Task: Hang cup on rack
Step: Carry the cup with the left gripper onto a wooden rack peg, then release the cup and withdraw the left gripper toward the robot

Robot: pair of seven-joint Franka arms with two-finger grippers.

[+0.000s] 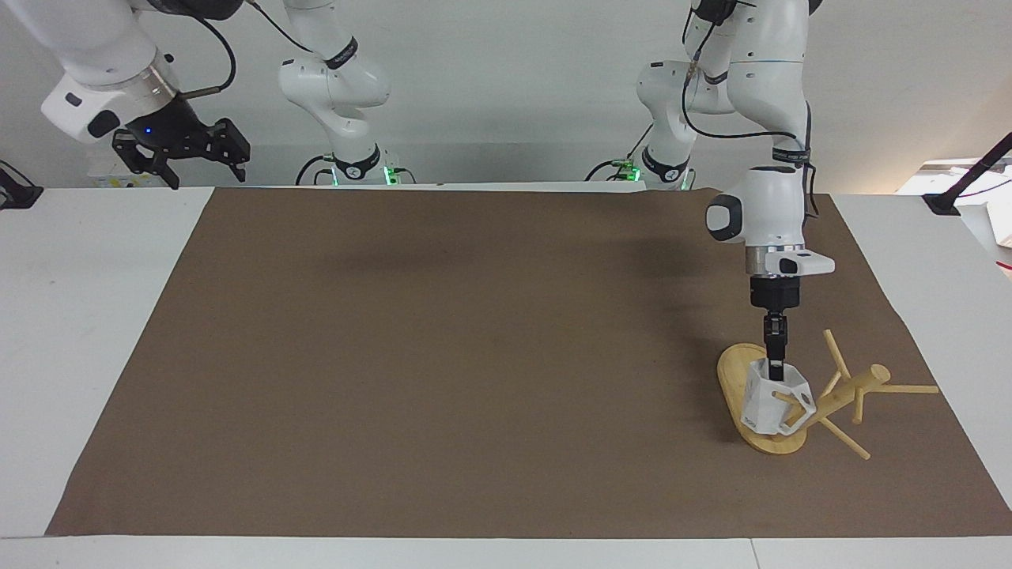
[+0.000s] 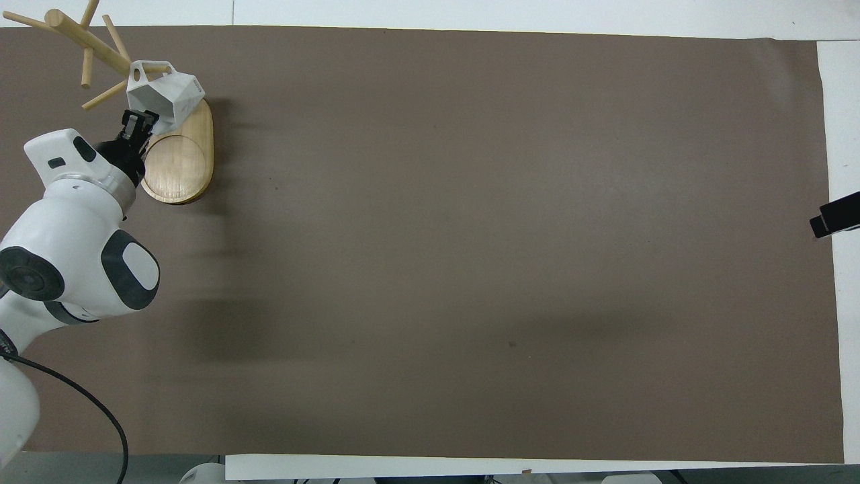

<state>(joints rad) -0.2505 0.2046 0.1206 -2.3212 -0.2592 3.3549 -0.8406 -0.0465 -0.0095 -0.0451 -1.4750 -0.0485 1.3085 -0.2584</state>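
Note:
The white faceted cup (image 1: 765, 401) hangs from my left gripper (image 1: 775, 370), which is shut on its rim and points down at a slant. The cup is over the bamboo rack's oval base (image 1: 737, 378), right against the central post (image 1: 842, 395). Its looped handle (image 1: 798, 411) faces the post, and a low peg (image 2: 158, 68) appears to pass through the handle (image 2: 138, 67) in the overhead view. There the left gripper (image 2: 140, 122) and the cup (image 2: 168, 97) show over the base (image 2: 180, 161). My right gripper (image 1: 178, 158) waits open, raised above the right arm's end of the table.
A brown mat (image 1: 474, 356) covers most of the white table (image 1: 87, 332). The rack's other thin pegs (image 1: 909, 389) stick out toward the left arm's end. A black clamp (image 1: 945, 201) sits at the table's edge near the left arm's end.

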